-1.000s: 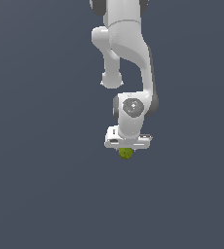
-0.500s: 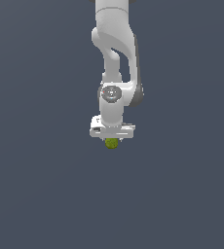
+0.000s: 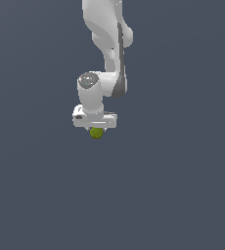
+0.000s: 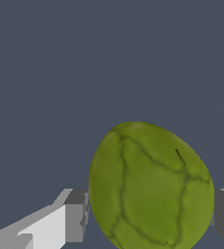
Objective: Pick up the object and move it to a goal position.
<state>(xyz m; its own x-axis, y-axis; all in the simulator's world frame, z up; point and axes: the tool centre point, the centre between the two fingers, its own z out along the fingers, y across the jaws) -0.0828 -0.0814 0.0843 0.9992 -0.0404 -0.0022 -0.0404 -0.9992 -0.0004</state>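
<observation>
White two-fingered gripper (image 3: 96, 128) pinches the small, lumpy, veined yellow-green object (image 3: 96, 132) (image 4: 150, 187), which protrudes just beneath its white, glossy arm (image 3: 107, 44).

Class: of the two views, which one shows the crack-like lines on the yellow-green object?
The wrist view: there the object fills the space between the fingers, its dark lines plain.

The white Franka arm (image 3: 107, 44) is seen descending from the top of the exterior view, with the tool (image 3: 96, 128) at its lower end. The small lumpy yellow-green object (image 3: 96, 132) is located directly beneath the tool body, held between its two fingers (image 4: 75, 214), one finger pressed against each side.
</observation>
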